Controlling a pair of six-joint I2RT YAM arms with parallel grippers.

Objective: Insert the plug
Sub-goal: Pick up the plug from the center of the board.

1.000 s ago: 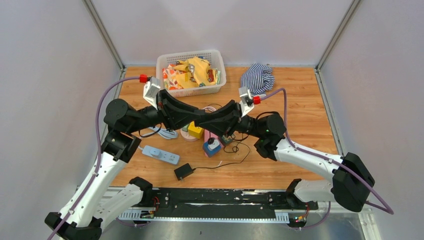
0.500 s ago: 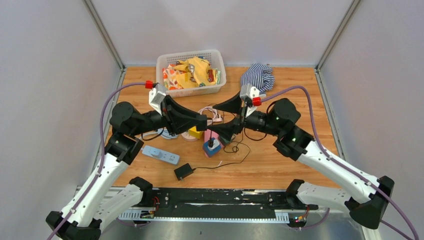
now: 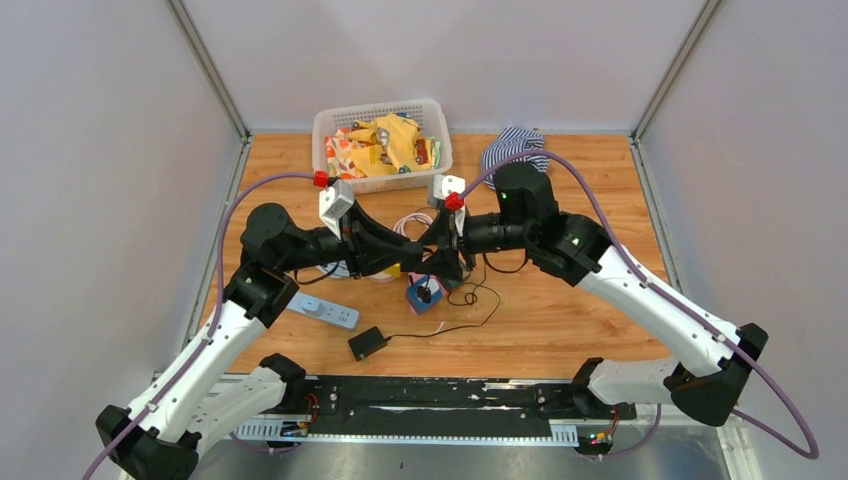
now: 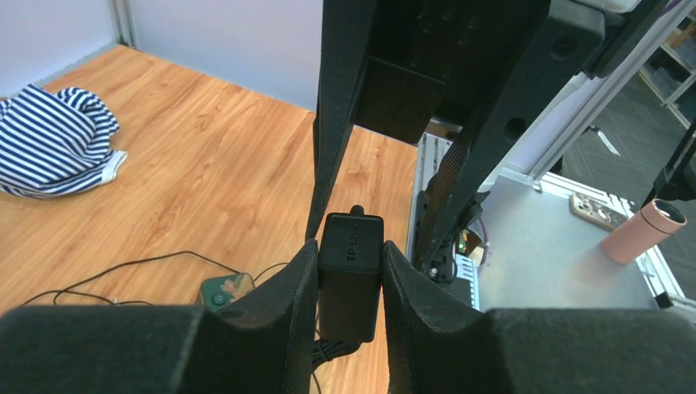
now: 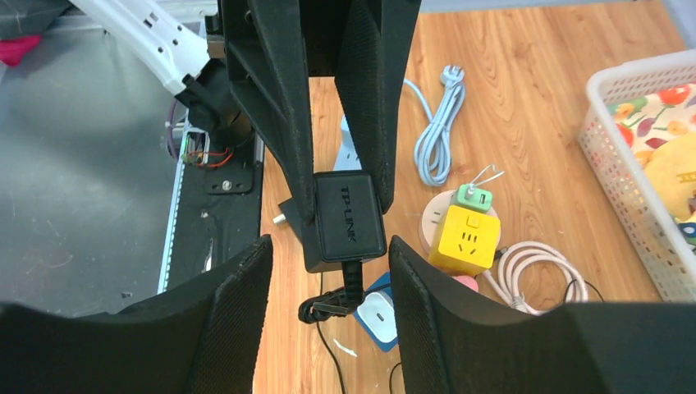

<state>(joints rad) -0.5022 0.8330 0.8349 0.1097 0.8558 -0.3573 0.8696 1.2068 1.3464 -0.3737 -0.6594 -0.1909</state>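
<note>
Both of my arms have swung inward since a second ago, and the right elbow has lifted toward the back of the table (image 3: 590,320), so my wrists now face each other over its middle. My left gripper (image 4: 350,246) is clenched on the black adapter plug (image 4: 350,279), one finger pressed to each of its side faces, with the lettered face showing between them. My right gripper (image 5: 328,242) is closing. Its fingers (image 5: 238,312) are spread to either side of the plug and touch neither face. The plug is off the table, and its cord (image 5: 349,283) drops from its lower end toward the blue cube socket (image 5: 379,316). A yellow cube socket (image 5: 468,238) sits just beside that one, with a small green plug (image 5: 474,197) at its top and a pink cable coil (image 5: 533,271) near it. From above the plug is hidden between my wrists, and it hangs high above the table. A white power strip (image 3: 320,310) lies near my left arm, a basket (image 3: 322,128) stands at the back, and a striped cloth (image 4: 53,144) lies well apart.
</note>
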